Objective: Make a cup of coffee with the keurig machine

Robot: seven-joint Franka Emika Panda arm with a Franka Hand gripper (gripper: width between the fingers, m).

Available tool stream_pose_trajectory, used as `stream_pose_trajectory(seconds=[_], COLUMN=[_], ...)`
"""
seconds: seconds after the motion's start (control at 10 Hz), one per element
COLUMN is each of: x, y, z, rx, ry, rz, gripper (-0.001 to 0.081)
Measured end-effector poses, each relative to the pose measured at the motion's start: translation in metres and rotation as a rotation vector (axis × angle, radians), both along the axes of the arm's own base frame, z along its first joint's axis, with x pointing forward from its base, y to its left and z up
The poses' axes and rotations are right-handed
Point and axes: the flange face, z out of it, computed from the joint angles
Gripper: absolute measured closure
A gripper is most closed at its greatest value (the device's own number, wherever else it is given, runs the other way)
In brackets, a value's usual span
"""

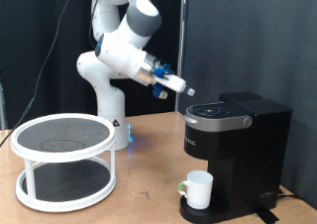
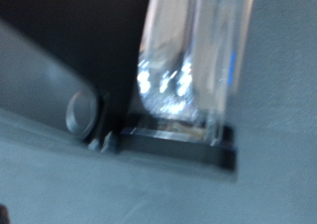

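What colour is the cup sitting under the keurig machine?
White: the cup on the black keurig machine drip tray shows best in the exterior view.

End effector point(image 1: 185, 87) hovers above keurig machine point(image 1: 236, 145) — cup point(image 1: 199, 189) on its drip tray

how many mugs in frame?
1. The cup stands on the drip tray of the keurig machine, at the exterior view's lower right. None shows on the white two-tier rack; the blurred wrist view shows none.

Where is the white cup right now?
In the exterior view, the cup stands at lower right, on the keurig machine's drip tray under its head.
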Motion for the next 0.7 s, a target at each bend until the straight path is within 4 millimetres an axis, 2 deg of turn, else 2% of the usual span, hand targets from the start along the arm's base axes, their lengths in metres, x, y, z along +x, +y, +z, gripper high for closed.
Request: stream_pose_trajectory(seconds=[0.5, 0.7], x=[0.001, 0.004], y=[-0.008, -0.006], z=[0.063, 0.066], rx=[0.047, 0.030], ry=[-0.031, -0.046], rz=[-0.052, -0.055], gripper=[0.0072, 0.0072])
